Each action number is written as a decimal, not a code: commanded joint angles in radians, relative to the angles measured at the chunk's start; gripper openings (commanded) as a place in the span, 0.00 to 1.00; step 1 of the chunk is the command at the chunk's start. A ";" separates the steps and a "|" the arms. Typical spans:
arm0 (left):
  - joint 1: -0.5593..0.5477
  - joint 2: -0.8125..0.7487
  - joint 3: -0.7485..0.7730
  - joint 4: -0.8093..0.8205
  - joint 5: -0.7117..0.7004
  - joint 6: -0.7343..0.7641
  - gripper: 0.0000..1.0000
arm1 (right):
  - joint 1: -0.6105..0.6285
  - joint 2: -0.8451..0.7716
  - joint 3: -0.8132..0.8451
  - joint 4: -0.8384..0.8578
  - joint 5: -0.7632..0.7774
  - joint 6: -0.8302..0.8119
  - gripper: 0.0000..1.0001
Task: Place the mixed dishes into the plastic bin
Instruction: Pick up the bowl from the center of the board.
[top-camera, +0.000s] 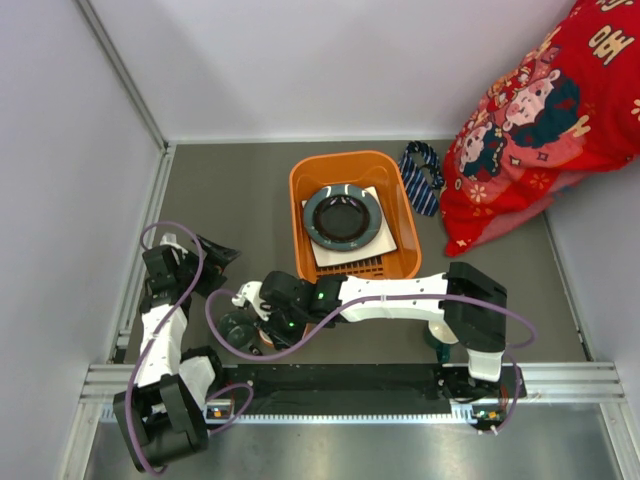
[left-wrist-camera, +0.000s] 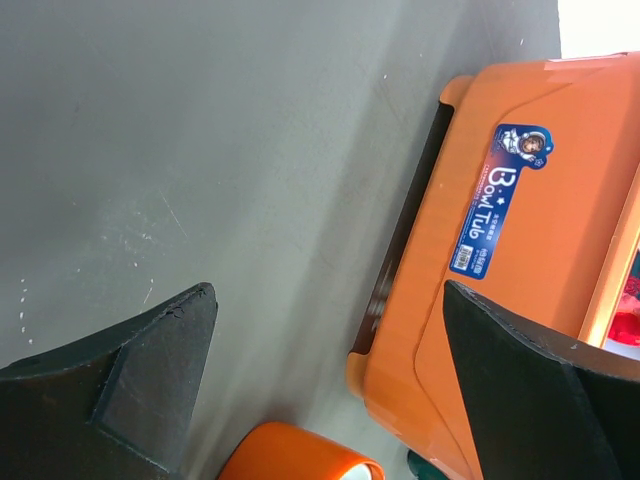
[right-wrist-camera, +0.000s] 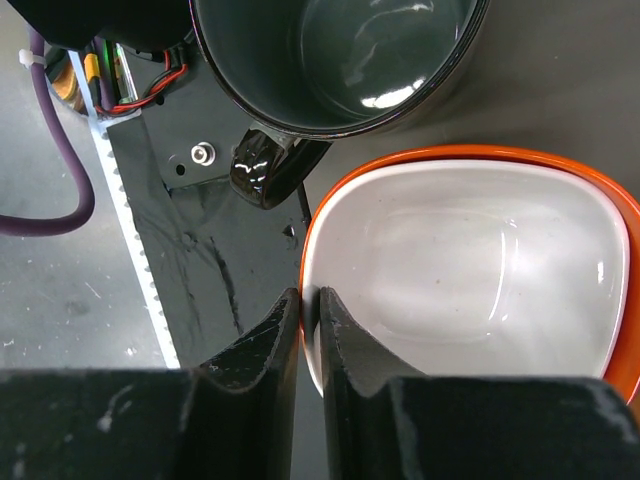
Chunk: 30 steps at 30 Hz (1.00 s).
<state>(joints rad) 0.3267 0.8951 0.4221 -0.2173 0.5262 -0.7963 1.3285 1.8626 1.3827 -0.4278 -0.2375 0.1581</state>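
Note:
The orange plastic bin stands mid-table and holds the white square plate with the round blue-grey plate on top. My right gripper is shut on the rim of the orange bowl, one finger inside and one outside; it shows near the front left. The dark teal cup sits right beside the bowl. My left gripper is open and empty, left of the bin, above bare table. The cream mug is partly in view by my right arm, at the front right.
A striped blue necktie lies right of the bin, against a red patterned cloth at the back right. A black rail runs along the near edge. Grey walls close in the left and back.

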 joint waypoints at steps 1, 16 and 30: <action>0.006 -0.005 0.001 0.041 0.003 0.008 0.99 | 0.020 0.007 0.045 0.017 -0.006 0.004 0.13; 0.006 0.002 0.000 0.047 0.003 0.008 0.99 | 0.018 0.009 0.053 0.012 -0.011 0.000 0.20; 0.005 -0.005 -0.005 0.042 -0.002 0.011 0.99 | 0.018 0.009 0.056 0.011 -0.014 -0.002 0.00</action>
<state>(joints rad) 0.3267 0.8951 0.4221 -0.2173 0.5262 -0.7956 1.3289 1.8641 1.3960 -0.4351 -0.2417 0.1596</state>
